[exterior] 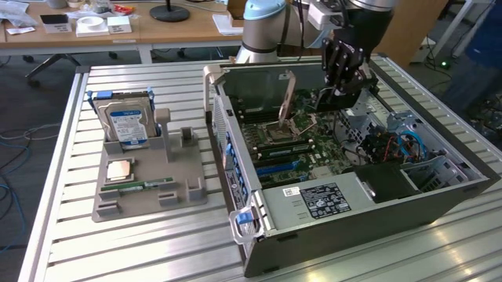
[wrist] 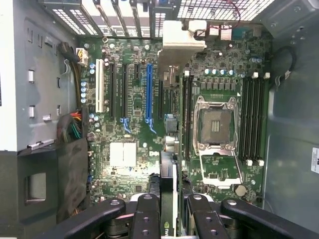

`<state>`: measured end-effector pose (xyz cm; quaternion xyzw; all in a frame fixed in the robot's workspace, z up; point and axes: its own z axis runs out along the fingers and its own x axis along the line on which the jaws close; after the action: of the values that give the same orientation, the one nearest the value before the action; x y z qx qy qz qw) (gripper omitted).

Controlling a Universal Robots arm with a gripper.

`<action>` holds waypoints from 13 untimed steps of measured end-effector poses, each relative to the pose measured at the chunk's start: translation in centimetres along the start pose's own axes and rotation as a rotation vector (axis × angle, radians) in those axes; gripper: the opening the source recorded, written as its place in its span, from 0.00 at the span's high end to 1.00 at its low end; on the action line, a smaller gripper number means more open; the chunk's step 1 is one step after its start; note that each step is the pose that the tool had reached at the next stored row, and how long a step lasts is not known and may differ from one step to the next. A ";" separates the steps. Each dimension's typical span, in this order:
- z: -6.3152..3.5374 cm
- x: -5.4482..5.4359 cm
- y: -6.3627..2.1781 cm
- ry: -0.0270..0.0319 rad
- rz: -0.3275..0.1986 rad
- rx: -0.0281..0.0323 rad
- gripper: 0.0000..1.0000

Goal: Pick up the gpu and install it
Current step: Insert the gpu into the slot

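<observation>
One grey tray (exterior: 137, 202) sits toward the exterior view's left on the slatted table (exterior: 102, 247), carrying a blue-labelled hard drive (exterior: 128, 123) stood upright, a square processor chip (exterior: 119, 170) and a narrow green RAM stick (exterior: 141, 185). Just beside it, further right, lies the open computer case (exterior: 353, 217) with its motherboard (exterior: 314, 153) exposed. Above the far part of that board hangs the gripper (exterior: 342, 82), its black fingers clenched on the gpu (exterior: 341, 100), which is clear of the board and seated in no slot. From this side the card reads as a dark, flat block below the fingertips, its long side roughly level.

In the wrist view the gpu (wrist: 168, 174) is seen edge-on: a thin black strip with a pale stripe along it and a green logo near the gripper (wrist: 170, 199). It stands on edge, squeezed between the two inner fingers (wrist: 147, 209), its thin edge running parallel to the long blue slot (wrist: 148, 94), with the bare processor socket (wrist: 215, 124) on its other side.
</observation>
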<state>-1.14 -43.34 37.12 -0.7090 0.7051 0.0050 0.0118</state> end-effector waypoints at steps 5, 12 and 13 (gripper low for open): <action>0.67 0.0 0.06 0.0000 0.000 0.0000 0.74; 1.58 0.0 0.13 0.0000 0.000 0.0000 0.74; 1.70 0.0 0.15 0.0000 0.000 0.0000 0.74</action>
<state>-1.27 -43.34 35.42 -0.7090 0.7051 0.0050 0.0118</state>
